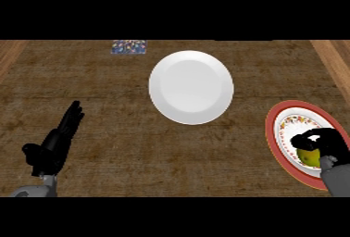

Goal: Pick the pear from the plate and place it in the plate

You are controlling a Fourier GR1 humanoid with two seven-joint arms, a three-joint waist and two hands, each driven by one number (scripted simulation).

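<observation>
A yellow-green pear [308,157] lies on a red-rimmed patterned plate [285,121] at the right edge of the counter. My right hand [325,143] is over it, fingers and thumb curled round the pear and hiding most of it. A plain white plate [191,87] sits at the centre, further back, with nothing on it. At the lower left my left hand [56,142] rests open, fingers straight and pointing away, well apart from both plates.
A small patterned square object [128,46] lies at the counter's far edge, left of the white plate. Wooden borders [334,55] run along the counter's left and right sides. Brown counter surface [137,139] stretches between the hands.
</observation>
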